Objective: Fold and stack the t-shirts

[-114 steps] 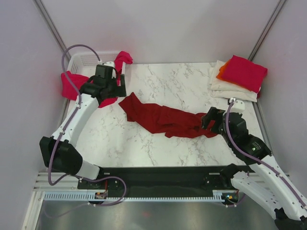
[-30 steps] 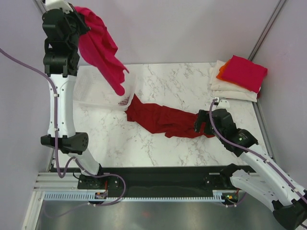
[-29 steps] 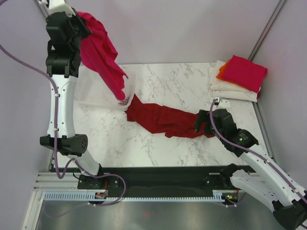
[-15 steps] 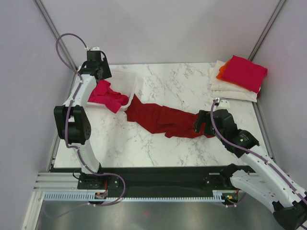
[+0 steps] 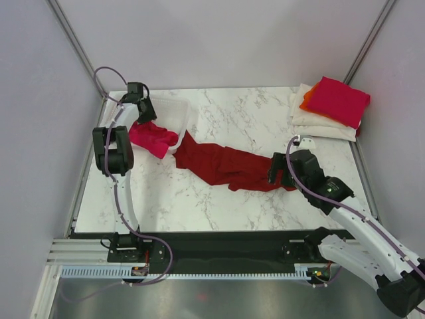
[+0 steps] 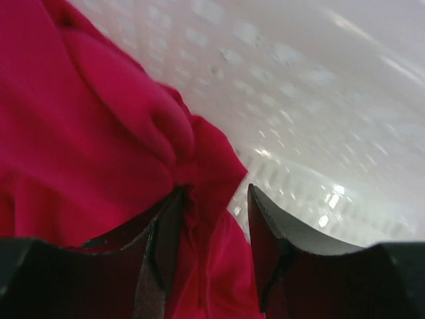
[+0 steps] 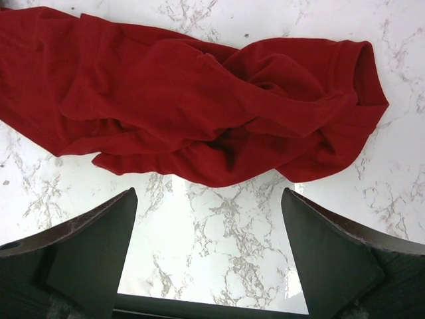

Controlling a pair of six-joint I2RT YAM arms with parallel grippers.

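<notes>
White-marble table point(image 5: 232, 106), grey walls on three sides; contents listed from my left.

1. White mesh basket point(image 5: 178, 110), far left corner. Bright pink t-shirt point(image 5: 151, 136) bunched in it, one end spilling over the rim towards the centre.
2. My left gripper point(image 6: 214, 193), down inside the basket. The jaws stand partly apart with a fold of the pink cloth in the gap, pressed against one finger point(image 6: 159, 252). They do not pinch it.
3. Dark red t-shirt point(image 5: 226, 163), mid-table, crumpled into a long twisted band. Its left end lies just beside the basket.
4. My right gripper point(image 7: 207, 196), spread wide and holding nothing. It hovers just off the near right end of the dark red shirt, not touching it.
5. Folded stack point(image 5: 325, 109), far right corner: pink on top, orange edge beneath, cream-white at the bottom.

Handling note, my judgement: the dark red shirt is the piece in work and needs spreading before any fold. I should take one layer at a hem or sleeve edge, not the thick knot. My left should leave the pink shirt in the basket and take the opposite end.
</notes>
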